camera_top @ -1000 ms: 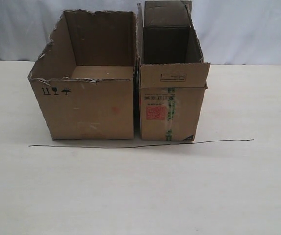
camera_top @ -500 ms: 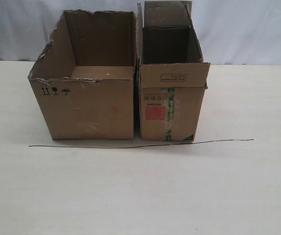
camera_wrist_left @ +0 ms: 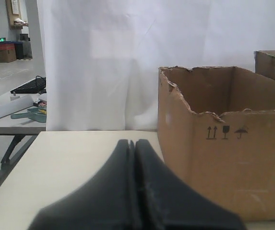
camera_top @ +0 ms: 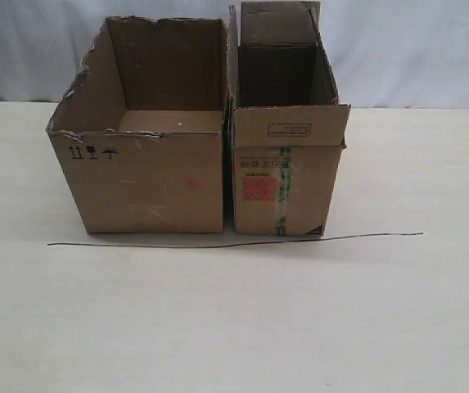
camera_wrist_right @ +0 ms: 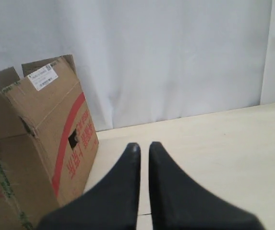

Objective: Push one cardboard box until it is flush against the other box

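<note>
The narrow cardboard box (camera_top: 287, 182), with a red square sticker, green tape and upright flaps, stands right of the wider torn-rimmed other box (camera_top: 148, 176). Only a thin dark slit shows between them. Neither gripper appears in the exterior view. In the left wrist view my left gripper (camera_wrist_left: 131, 143) is shut and empty, with the other box (camera_wrist_left: 223, 167) and its black handling symbols close beside it. In the right wrist view my right gripper (camera_wrist_right: 143, 145) holds nothing, its fingers near-parallel with a hairline slit between them. It is short of the cardboard box's (camera_wrist_right: 36, 143) red-striped side and not touching it.
A thin black line (camera_top: 234, 242) runs across the pale table (camera_top: 234, 327) just in front of both boxes. A white curtain (camera_top: 406, 49) hangs behind them. Another table with a keyboard (camera_wrist_left: 29, 85) stands beyond the table's edge in the left wrist view.
</note>
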Robot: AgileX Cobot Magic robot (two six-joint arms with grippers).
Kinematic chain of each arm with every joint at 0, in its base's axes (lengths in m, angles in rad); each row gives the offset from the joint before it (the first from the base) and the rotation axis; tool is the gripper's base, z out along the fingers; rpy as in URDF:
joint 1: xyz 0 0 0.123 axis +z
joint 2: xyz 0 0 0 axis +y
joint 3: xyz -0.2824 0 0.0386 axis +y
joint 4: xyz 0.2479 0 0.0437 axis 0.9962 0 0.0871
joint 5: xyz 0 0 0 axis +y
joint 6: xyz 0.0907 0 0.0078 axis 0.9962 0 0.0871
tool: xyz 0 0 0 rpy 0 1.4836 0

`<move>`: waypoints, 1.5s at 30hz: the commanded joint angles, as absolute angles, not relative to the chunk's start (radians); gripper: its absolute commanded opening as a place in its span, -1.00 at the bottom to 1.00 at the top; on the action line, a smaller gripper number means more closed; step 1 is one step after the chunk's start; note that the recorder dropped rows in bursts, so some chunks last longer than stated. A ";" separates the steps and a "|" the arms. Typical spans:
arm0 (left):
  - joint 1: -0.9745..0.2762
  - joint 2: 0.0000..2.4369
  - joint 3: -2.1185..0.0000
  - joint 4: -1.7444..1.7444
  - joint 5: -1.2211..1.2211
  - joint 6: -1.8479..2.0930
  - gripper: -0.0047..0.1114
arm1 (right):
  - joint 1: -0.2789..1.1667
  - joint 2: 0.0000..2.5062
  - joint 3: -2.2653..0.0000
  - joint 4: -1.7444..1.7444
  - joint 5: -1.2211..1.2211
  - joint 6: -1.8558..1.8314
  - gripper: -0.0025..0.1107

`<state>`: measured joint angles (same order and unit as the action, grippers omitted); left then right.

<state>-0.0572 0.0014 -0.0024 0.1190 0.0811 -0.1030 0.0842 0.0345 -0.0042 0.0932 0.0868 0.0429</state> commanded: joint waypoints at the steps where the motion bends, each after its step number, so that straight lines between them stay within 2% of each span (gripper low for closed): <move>1: -0.054 0.000 0.000 0.121 0.069 -0.107 -0.92 | 0.079 0.000 0.000 -0.037 0.102 0.066 -0.87; 28: -0.054 0.000 0.000 0.119 0.069 -0.107 -0.92 | 0.079 0.000 0.000 -0.139 0.160 0.118 -0.87; 45: -0.054 0.000 0.000 0.119 0.069 -0.107 -0.92 | 0.079 0.000 0.000 -0.058 0.159 0.118 -0.87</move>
